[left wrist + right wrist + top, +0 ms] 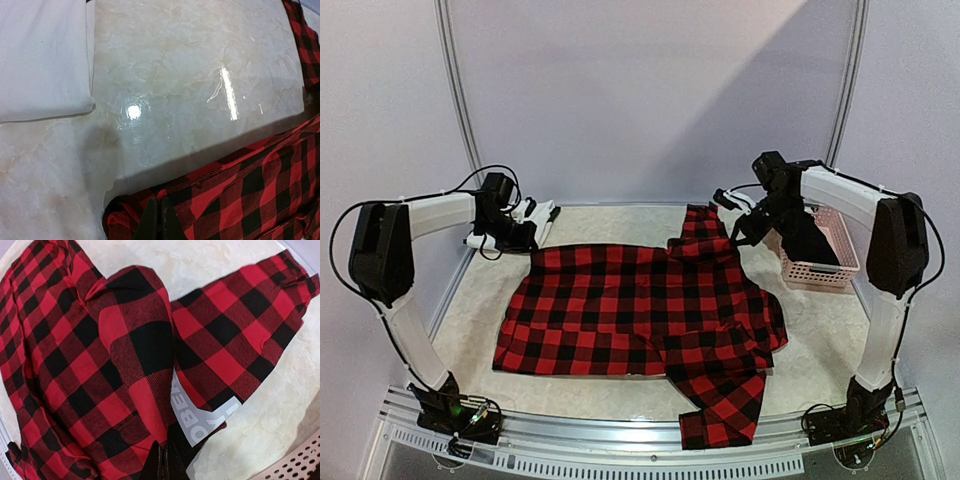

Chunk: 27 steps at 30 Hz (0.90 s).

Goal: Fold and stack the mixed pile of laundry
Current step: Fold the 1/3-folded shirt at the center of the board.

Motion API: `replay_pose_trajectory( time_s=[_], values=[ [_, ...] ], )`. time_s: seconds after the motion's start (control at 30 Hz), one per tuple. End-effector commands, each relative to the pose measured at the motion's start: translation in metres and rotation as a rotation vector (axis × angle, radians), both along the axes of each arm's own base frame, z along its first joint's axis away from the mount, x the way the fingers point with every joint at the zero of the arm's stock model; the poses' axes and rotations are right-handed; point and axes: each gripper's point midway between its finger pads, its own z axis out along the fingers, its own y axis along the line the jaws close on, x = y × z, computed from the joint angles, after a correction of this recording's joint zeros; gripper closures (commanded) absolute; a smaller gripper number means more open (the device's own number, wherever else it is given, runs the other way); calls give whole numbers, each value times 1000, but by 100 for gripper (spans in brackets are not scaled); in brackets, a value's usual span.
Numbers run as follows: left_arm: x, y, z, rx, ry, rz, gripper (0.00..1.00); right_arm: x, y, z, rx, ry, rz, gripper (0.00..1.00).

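The pale marbled table [620,220] carries everything. Most of it is covered by the large red-and-black checked flannel shirt [640,310], spread nearly flat with its body running left to right. One sleeve trails toward the near edge and another part reaches toward the far side. It looks laid out like this so that it can be folded.

A folded white cloth [538,212] lies at the far left, clear of the shirt, and seems to mark where the stack will go. The small pink perforated plastic basket [830,262] stands at the far right, just beyond the shirt's collar end (it is no part of the laundry).

The left gripper [155,220] has its fingers pressed together on the shirt's far-left corner, with the checked cloth bunched right at the fingertips. The right gripper [165,465] is likewise clamped on the shirt at the far-right end, beside the white label [197,417], where the fabric rises in a raised fold.

Both far corners of the shirt are therefore pinched, one by each arm. Most of the rest of the garment lies on the near side of the two grippers, between them and the arm bases. I judge this grip is meant to lift the far edge and bring it over toward the near one.
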Motion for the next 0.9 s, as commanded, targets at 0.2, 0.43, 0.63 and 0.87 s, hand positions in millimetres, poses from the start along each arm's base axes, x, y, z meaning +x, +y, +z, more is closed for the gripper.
replay_pose_trajectory(
  time_s=[0.2,0.43,0.63,0.87],
  values=[
    [-31,1,22,11,-12,-11,100,-58,4,20,43,62,35,100],
    [-44,7,7,54,51,-20,100,-95,7,4,29,133,68,100],
    [-61,4,-1,26,106,-35,100,-110,0,11,23,130,74,100],
    [-79,4,-16,36,201,-46,100,-124,-8,-8,-17,160,104,100]
  ],
)
